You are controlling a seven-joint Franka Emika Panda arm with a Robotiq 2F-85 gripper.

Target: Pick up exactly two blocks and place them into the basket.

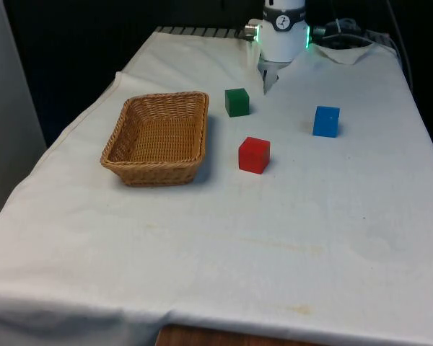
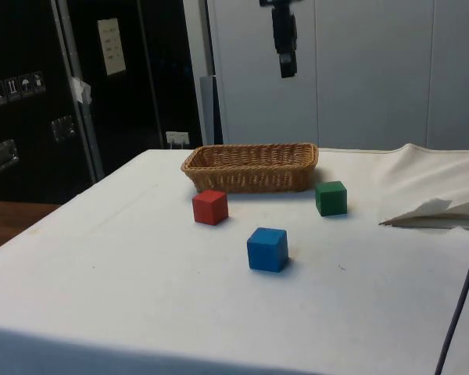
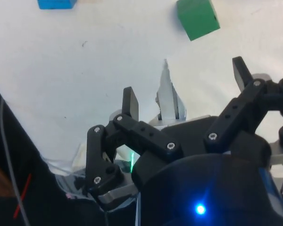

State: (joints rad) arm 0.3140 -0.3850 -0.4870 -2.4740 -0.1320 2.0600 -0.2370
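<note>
High above the desk, near its far end where the robot stands, the gripper [image 2: 288, 69] hangs with nothing in it. In the wrist view the two fingers [image 3: 130, 102] stand wide apart and hold only air.

The green block [image 1: 237, 101] is the nearest of the three to the gripper. It lies below the fingers and a little forward of them, towards the middle of the desk, so the coming move is, as I judge, mostly a descent with a short reach forward. In the wrist view this block sits slightly turned against the line between the fingers, so a small rotation of the wrist may be needed to close on two flat faces.

All three blocks are small cubes with no long axis, so any pair of opposite faces can serve. The red block [image 1: 254, 154] stands near the middle of the desk, just beside the long side of the basket [image 1: 115, 140]. The blue block [image 1: 326, 120] is well apart from it, towards the front view's right edge. The basket is a woven oblong one, light brown, and holds no blocks, so both placements are not yet done.
</note>
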